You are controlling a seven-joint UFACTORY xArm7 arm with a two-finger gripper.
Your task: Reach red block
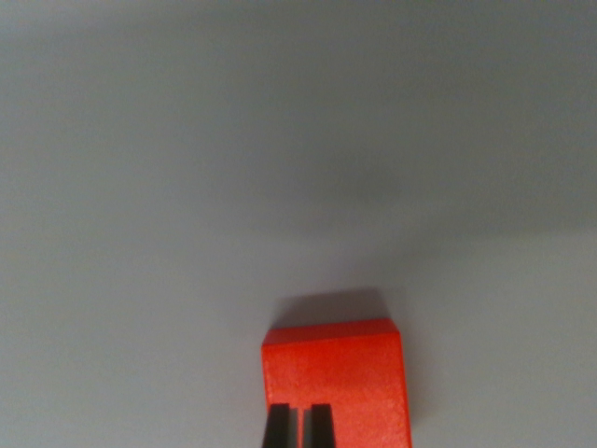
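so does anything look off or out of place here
Nothing stands out. The red block lies flat and whole on the plain grey surface, turned a little askew to the frame. The tool sits over its near edge, its two dark tips close together. No spills or damage show.

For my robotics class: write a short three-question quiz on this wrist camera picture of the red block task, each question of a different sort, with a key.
1. True or false: the red block lies on a plain grey surface.
2. Multiple choice: the pincer tips appear (A) at the top edge, (B) at the bottom edge, in front of the block, (C) at the wrist view's far right.
3. Fill in: the block's shadow falls on its ____ side in the picture.

Key: 1 true; 2 B; 3 upper.
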